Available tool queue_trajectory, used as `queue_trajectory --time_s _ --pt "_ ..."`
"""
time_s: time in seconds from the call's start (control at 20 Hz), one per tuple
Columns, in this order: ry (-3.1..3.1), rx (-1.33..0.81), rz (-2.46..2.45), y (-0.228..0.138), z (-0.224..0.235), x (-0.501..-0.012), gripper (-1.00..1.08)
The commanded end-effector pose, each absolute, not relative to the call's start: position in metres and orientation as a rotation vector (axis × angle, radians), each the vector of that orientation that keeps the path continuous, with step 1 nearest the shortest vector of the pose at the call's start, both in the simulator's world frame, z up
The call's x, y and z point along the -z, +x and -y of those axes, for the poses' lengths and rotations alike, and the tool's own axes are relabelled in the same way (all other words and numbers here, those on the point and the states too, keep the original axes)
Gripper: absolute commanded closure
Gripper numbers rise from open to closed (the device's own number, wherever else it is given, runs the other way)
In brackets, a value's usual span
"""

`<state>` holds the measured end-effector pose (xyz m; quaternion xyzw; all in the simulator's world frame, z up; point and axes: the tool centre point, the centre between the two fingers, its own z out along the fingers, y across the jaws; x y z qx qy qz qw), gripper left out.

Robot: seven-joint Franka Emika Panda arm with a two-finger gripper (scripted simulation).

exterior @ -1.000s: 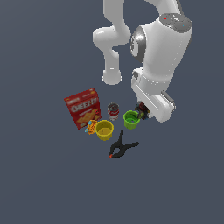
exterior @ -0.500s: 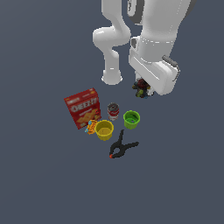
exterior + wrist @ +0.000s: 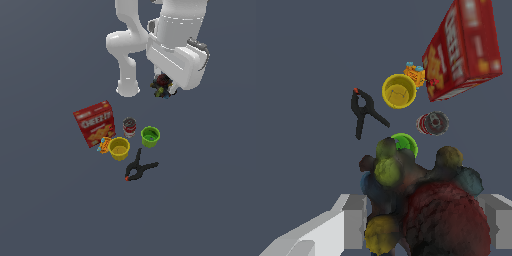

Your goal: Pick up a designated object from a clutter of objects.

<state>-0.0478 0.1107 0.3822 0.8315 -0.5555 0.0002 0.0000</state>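
Bare simulated test scene, featureless grey floor (image 3: 45, 210), white arm (image 3: 175, 45), apparently no walls or furniture

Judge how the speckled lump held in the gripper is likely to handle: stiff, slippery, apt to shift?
The lump looks knobbly and uneven, so the gripper probably bears on a few bumps only; it may twist in the grasp. It keeps its shape with no visible sag, suggesting it is fairly stiff. Set down, its rounded knobs would likely let it rock.
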Motion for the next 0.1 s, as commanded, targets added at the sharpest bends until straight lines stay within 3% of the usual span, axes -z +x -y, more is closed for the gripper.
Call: queue_trajectory --time_s 0.0,0.05 --pt "2.612 -0.001 1.745 -0.0489 -0.1102 -0.3862 1.08" --pt "2.612 -0.001 1.745 -0.0489 -0.1102 -0.3864 1.08"
